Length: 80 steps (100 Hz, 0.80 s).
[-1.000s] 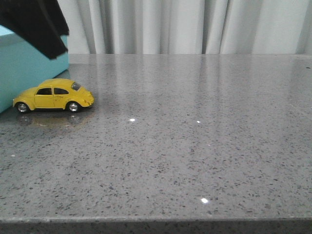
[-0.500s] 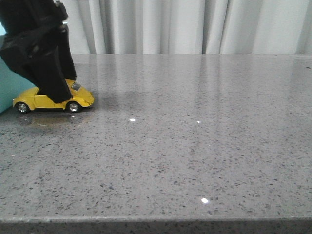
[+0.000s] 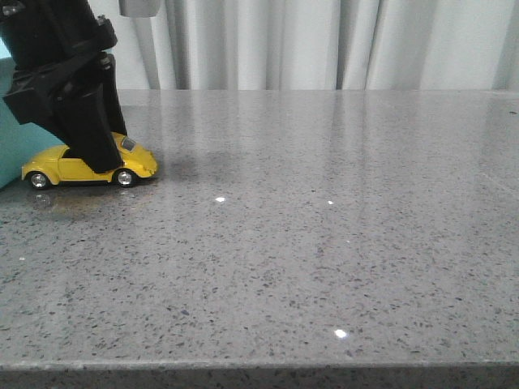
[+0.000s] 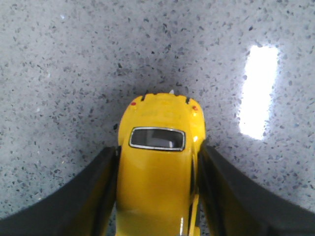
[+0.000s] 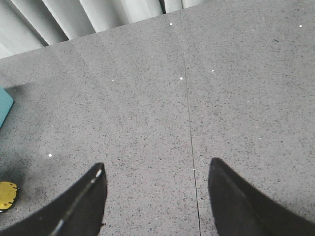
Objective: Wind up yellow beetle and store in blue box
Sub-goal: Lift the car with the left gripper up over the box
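The yellow beetle [image 3: 61,167] stands on its wheels on the grey table at the far left, close to the blue box [image 3: 6,146]. My left gripper [image 3: 96,160] has come down over the car's middle. In the left wrist view the yellow beetle [image 4: 160,172] sits between the two black fingers [image 4: 88,196], which touch both of its sides; its rear window faces up. My left gripper [image 4: 157,150] is shut on it. My right gripper [image 5: 157,167] is open and empty above bare table. A bit of the beetle [image 5: 7,195] and a corner of the box [image 5: 4,105] show there.
The grey speckled table [image 3: 324,243] stretches to the right and front, with its front edge at the bottom of the front view. White curtains [image 3: 324,40] hang behind the table's far edge.
My left gripper has come down from above the box onto the beetle and its fingers now sit around the car. The car has shifted very slightly to the right.
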### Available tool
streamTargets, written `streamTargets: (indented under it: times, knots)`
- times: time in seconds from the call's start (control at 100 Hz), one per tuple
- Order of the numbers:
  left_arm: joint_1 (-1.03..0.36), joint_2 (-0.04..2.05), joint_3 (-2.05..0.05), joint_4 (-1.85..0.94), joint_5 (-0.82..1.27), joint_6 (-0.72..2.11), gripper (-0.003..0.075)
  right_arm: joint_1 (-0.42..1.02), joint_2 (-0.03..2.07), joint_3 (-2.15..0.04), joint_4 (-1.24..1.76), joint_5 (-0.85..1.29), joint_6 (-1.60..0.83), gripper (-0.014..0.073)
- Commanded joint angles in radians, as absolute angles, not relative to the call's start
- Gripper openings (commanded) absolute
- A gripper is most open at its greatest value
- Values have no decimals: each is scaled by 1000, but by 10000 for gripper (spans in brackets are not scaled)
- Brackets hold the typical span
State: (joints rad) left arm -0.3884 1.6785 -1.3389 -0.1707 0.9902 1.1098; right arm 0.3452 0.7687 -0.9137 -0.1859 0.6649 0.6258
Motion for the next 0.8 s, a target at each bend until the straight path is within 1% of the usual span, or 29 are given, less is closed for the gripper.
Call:
streamTargets:
  times: [0.0,0.08,0.19,0.42,0.5,0.58,0.68,0.79]
  knots:
    - [-397,1641,-1370,-185,974,1106,201,344,761,-940,-196,590,616,456]
    - [-397,1641,-1396,-185,994,1101,197,344,761,-940,-196,590,616,456]
    - [-397,1631,-1483,-190,1002,1053,197,344,761,-940,-196,590,616,456]
    - [-363,1591,-1761,-176,980,759,197,344,761,-940,-196,590,616,456]
    - [-324,1578,-1840,-173,980,620,197,344,761,-940,-196,590,616,456]
    - [-268,1566,-1896,-153,982,420,197,344,761,-940,-196,590,616,456]
    - [-193,1552,-1908,-108,990,270,197,344,761,-940,-195,590,616,456]
    - [-101,1555,-1905,-71,1080,143,197,344,761,-940,-189,590,616,456]
